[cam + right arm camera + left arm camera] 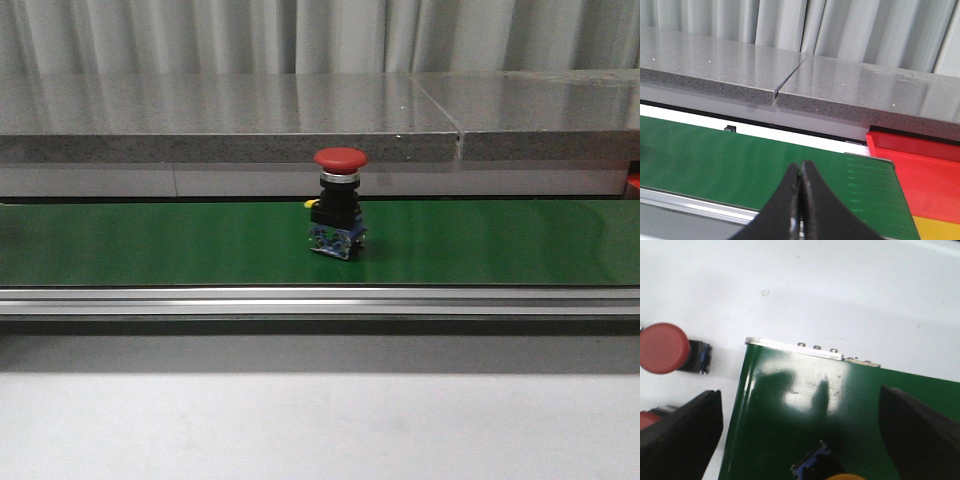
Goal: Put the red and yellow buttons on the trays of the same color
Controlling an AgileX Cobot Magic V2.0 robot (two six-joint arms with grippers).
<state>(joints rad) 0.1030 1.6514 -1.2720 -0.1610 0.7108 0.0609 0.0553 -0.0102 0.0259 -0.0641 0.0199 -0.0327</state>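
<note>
Pressed together, the right pincer (801,200) holds nothing; the left pincer (800,430) is spread. Farther off, a red button (338,203) stands upright mid-belt (150,245): probably rigid, top-heavy, best gripped around its black body.

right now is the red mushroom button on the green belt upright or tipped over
Upright. In the front view the red mushroom-head push button stands on its clear base on the green conveyor belt, its red cap on top and level.
</note>
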